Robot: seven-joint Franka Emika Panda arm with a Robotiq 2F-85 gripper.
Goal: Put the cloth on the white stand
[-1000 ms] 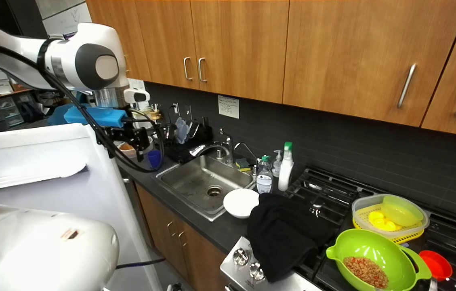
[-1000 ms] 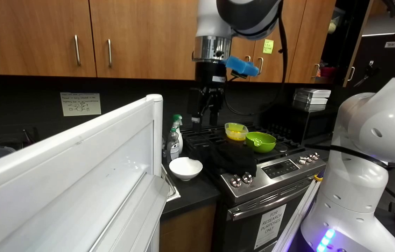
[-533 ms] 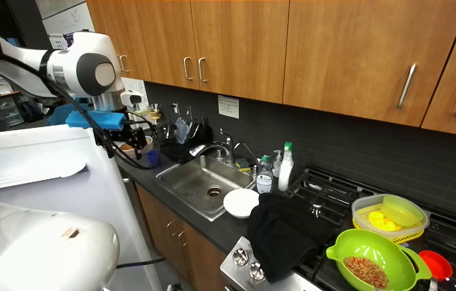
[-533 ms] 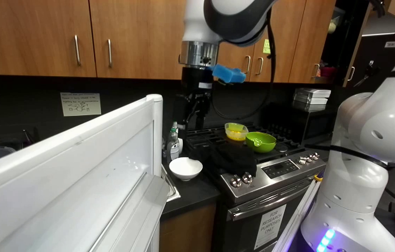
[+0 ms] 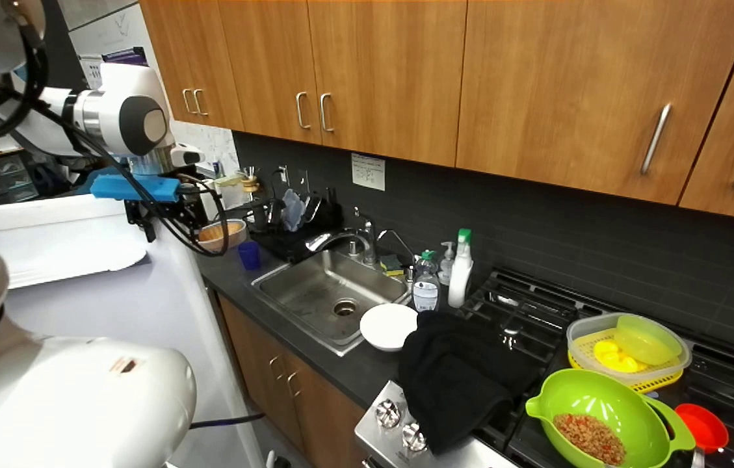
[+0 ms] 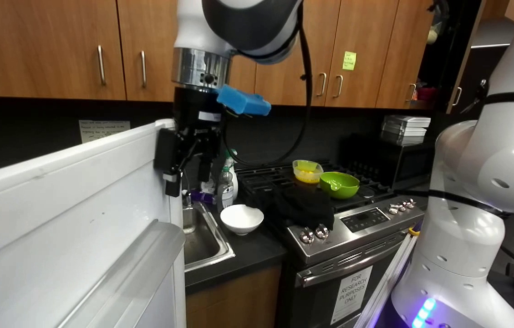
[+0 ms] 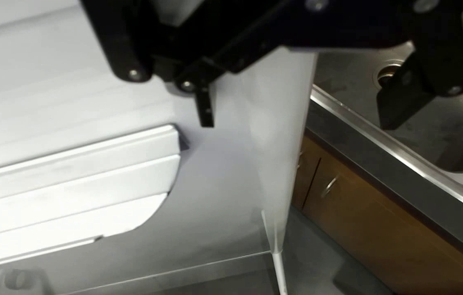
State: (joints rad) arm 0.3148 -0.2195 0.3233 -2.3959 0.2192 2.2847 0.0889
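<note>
The gripper (image 7: 298, 121) stood wide, its fingers (image 7: 405, 96) spread well apart, at the upper corner of the stand (image 7: 231, 176), an upright white panel. In the wrist view one finger showed over the stand's face and the other over the sink (image 7: 440, 141), with the stand's side edge running between them. Contact between gripper and stand could not be determined. A ledge (image 7: 92, 176) projected from the stand below the gripper. On the arm (image 6: 195, 27), a blue block (image 6: 244, 100) was fixed near the gripper and a black cable (image 6: 305, 59) hung in a loop. The cloth (image 5: 458, 377), black and crumpled, lay on the stove (image 6: 363, 219), draped over the corner beside the knobs (image 5: 387, 413), well apart from gripper and stand in both exterior views. A white bowl (image 5: 387, 326) stood upright on the counter (image 5: 347, 370) between sink and cloth; whether it touched the cloth could not be told. Near it, by the sink, stood a soap bottle (image 5: 426, 292), a spray bottle (image 5: 460, 279) and a pump bottle (image 5: 446, 265), all upright. Farther along, the stove bore a green bowl (image 5: 601, 390) holding a brown and red mix (image 5: 591, 437), with a clear tub (image 5: 656, 369) just behind it and a red cup (image 5: 701, 426) just beside it. Beyond the sink, the counter held a blue cup (image 5: 249, 255) near a brown-filled bowl (image 5: 235, 235)
</note>
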